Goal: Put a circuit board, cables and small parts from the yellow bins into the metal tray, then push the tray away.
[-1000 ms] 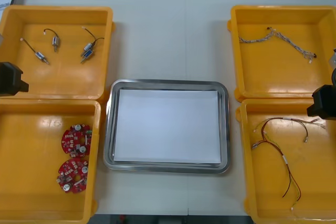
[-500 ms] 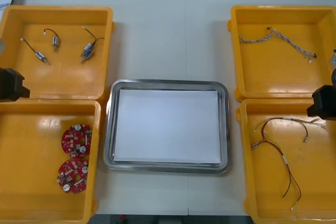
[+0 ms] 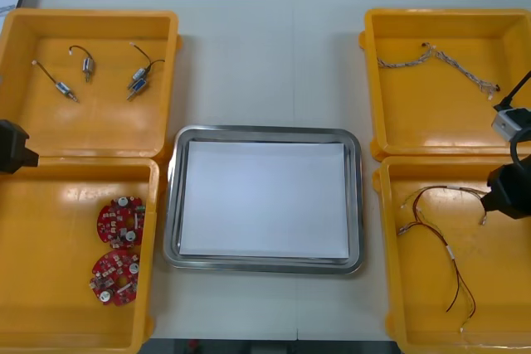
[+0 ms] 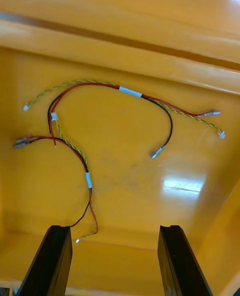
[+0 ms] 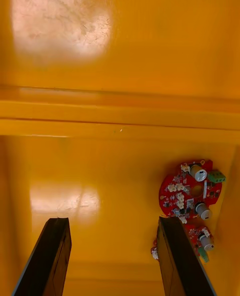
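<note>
1. Left gripper [image 5: 112,223], fingers spread and holding nothing, hangs over the near left bin [image 5: 100,176], boards [image 5: 190,191] just beside one finger.
2. Right gripper [image 4: 115,231], fingers likewise apart and bare, hangs above the red and yellow cables [image 4: 130,91] in the near right bin [image 4: 125,186].
3. Tray [image 3: 170,205] lies between the bins, white inside.

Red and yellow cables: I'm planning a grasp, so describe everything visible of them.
The red and yellow cables are two thin bundles of red, black and twisted yellow wire, each with a white band and small end connectors. They lie curved and loose on the near right bin's floor, ahead of the open right pincer, untouched.
</note>
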`<state>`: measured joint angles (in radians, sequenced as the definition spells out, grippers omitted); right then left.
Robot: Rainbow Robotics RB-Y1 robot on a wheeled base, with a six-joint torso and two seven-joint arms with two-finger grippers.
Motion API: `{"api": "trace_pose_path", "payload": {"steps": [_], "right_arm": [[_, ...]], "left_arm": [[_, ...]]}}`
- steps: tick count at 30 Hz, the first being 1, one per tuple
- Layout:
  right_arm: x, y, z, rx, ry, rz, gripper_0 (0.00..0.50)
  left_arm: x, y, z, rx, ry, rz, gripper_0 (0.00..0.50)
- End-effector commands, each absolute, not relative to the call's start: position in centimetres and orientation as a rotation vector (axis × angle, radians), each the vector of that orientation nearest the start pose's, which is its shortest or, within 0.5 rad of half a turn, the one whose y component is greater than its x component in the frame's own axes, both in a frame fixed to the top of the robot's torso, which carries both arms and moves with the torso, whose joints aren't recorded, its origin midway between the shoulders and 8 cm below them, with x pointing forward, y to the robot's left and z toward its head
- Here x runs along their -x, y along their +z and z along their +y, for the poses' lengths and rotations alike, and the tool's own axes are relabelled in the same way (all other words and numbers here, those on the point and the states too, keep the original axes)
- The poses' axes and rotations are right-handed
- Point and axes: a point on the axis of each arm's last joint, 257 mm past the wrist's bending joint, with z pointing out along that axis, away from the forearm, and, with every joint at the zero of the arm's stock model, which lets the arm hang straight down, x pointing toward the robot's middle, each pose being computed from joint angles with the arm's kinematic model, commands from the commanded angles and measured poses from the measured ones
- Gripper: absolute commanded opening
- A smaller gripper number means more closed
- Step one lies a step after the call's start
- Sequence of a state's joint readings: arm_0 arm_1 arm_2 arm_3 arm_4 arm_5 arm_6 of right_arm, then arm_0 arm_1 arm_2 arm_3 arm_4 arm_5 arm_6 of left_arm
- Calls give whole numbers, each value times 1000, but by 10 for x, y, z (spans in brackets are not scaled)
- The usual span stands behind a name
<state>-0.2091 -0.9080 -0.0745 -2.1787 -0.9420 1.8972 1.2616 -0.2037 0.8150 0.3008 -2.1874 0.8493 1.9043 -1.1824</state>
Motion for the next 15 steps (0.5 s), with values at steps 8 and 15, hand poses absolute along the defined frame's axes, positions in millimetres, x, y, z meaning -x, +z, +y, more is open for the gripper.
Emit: {"api": "trace_pose_path", "payload": {"steps": [8, 15], "right_arm": [[-330, -245, -343, 442, -60, 2847, 500], [-329, -271, -341, 473, -102, 2826, 500]], "left_arm": [[-338, -174, 378, -29, 69, 2605, 500], [-325, -197, 362, -25, -19, 2581, 500]]}}
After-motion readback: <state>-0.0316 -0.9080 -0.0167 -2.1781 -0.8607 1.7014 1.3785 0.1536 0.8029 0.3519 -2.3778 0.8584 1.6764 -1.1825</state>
